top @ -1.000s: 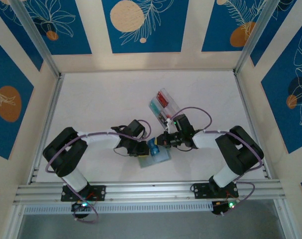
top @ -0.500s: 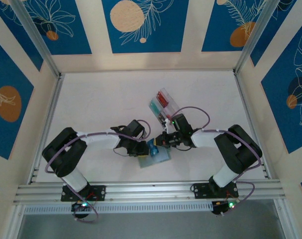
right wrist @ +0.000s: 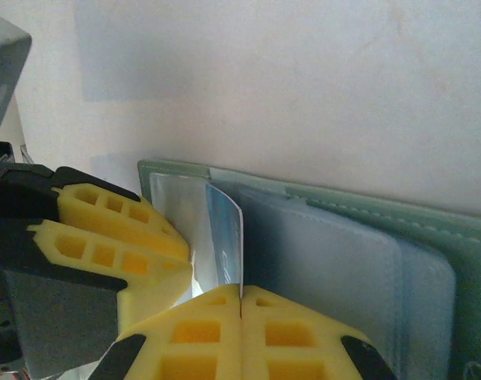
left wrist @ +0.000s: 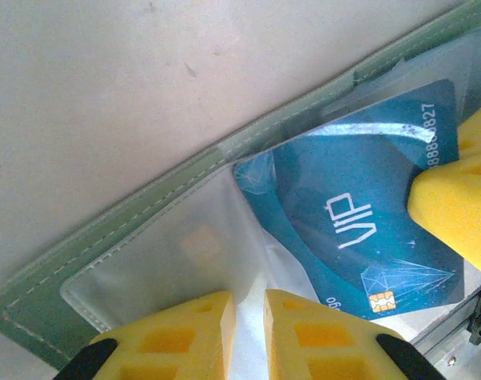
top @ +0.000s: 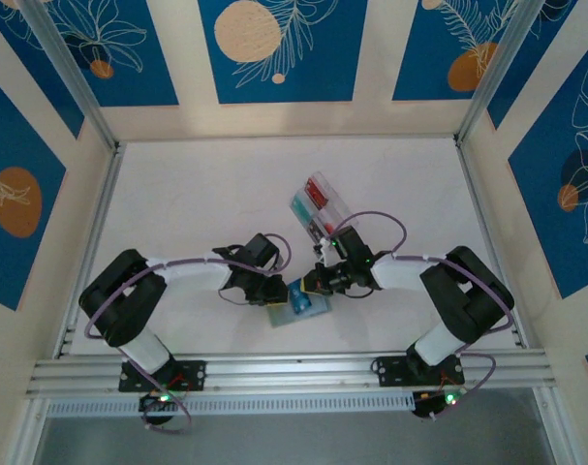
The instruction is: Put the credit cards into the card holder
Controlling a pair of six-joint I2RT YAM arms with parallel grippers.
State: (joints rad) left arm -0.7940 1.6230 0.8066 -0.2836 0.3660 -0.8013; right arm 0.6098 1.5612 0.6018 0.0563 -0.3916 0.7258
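Presently, the card (left wrist: 343,218) is clamped in the right end effector (right wrist: 240,297), partly inside the holder (left wrist: 145,214) at the near edge of the table (top: 197,213); the left end effector (left wrist: 250,305) is part open at its sleeve (left wrist: 161,261). If pushed askew, the card may be buckled or the sleeve pulled free.

Matt foam-like fingers (left wrist: 177,332), card holder (left wrist: 105,237) perhaps faux leather, glossy clear sleeves (left wrist: 169,253), shiny plastic teal card (left wrist: 343,222)

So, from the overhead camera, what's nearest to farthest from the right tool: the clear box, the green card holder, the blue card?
1. The blue card, pinched in the right tool.
2. The card holder, lying just under it, toward the near edge.
3. The clear box, farther back on the table.
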